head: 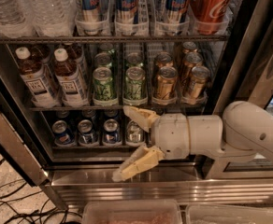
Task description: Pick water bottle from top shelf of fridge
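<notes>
Fingers (139, 162) spread wide apart, gripping nothing, and the gripper (122, 143) hangs low before the bottom rack (99, 146) of the fridge (141, 185). The water bottle (50, 8) stands upright at the left of the top shelf (108, 39), well apart.

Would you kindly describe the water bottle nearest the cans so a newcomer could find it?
In the fridge, find the top shelf, well above the gripper and its open jaws. The water bottle is the clear ribbed one right beside the blue-silver cans; a similar bottle stands further left.
</notes>
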`<state>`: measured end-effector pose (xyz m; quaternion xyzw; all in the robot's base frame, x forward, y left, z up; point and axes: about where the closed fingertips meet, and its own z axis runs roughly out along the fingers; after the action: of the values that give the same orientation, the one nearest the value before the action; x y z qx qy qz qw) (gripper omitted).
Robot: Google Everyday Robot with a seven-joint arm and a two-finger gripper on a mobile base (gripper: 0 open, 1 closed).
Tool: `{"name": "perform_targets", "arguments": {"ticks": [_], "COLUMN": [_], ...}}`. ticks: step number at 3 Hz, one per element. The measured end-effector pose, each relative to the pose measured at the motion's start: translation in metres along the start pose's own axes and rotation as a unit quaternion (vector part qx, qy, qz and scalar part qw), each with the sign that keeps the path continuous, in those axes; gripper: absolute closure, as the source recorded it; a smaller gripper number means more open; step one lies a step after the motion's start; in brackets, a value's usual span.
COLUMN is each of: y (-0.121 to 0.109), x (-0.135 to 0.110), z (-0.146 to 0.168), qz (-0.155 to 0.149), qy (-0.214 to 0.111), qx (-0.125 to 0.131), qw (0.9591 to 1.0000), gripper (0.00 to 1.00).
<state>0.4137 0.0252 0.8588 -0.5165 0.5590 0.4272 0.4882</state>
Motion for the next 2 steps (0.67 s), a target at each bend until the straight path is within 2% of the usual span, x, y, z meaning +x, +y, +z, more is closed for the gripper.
{"name": "perform_targets", "arguments": {"ticks": [1,2], "y": [-0.013,-0.024], "x": [-0.003,-0.018], "z": [0.014,0.028], "qz": [0.036,0.043], "qy": [-0.007,-0.007], "qx": [0.030,0.076], "qw": [0.9989,0.9962], "gripper": [0.00,0.00]}}
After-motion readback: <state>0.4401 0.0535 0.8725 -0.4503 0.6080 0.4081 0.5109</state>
